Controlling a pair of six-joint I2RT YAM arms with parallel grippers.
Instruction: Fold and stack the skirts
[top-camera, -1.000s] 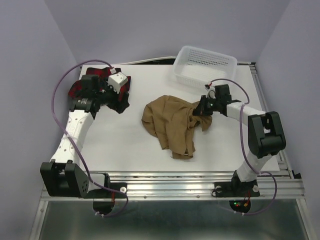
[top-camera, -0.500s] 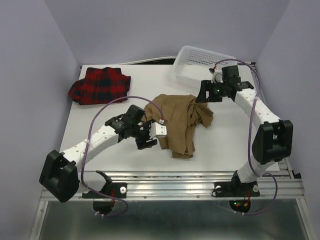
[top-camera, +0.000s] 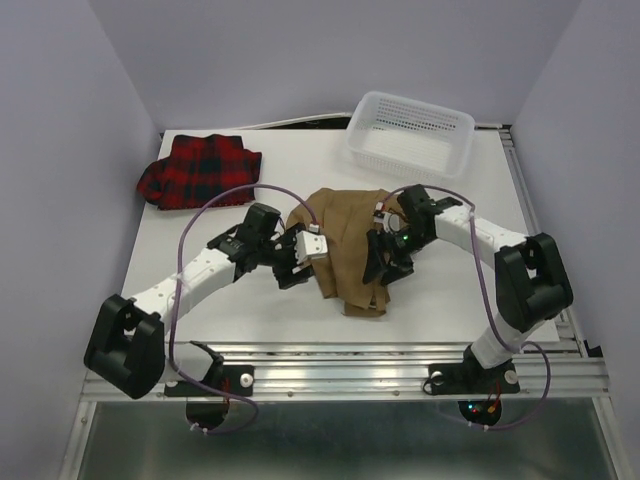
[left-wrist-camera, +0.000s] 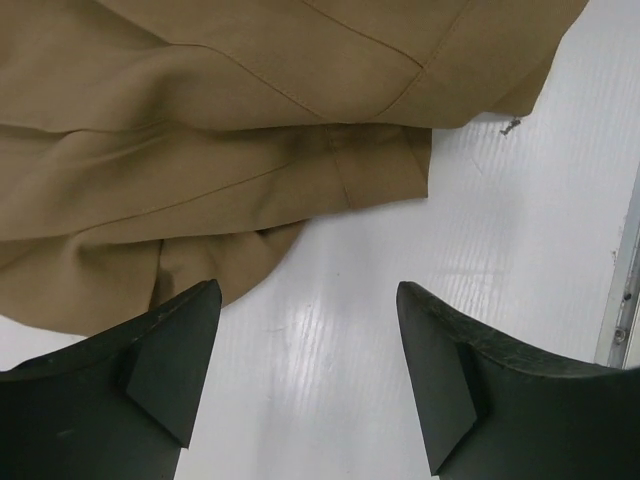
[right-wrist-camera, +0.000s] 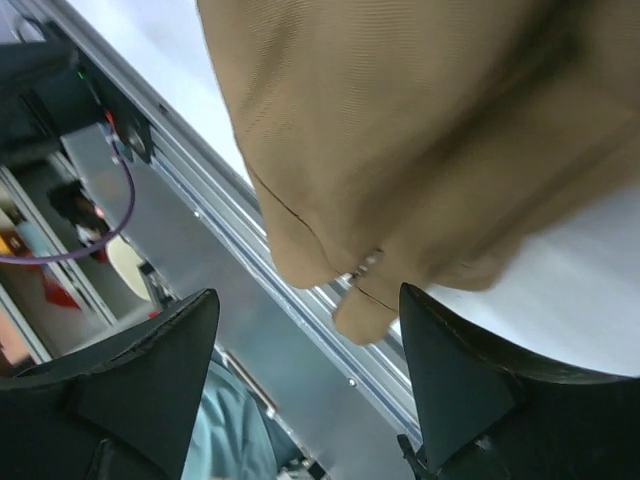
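Left claw (left-wrist-camera: 308, 290) spread beside tan skirt (top-camera: 345, 232), crumpled, long axis far-to-near

A robotics lab cell — bare lilac walls (top-camera: 70, 100), a white table (top-camera: 270, 320) edged with aluminium rails (top-camera: 340, 366).

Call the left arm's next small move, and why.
Probably ease the left gripper forward onto the tan skirt's hem, then close. The gripper is open over bare table, and the crumpled, unfolded cloth's edge lies just ahead.
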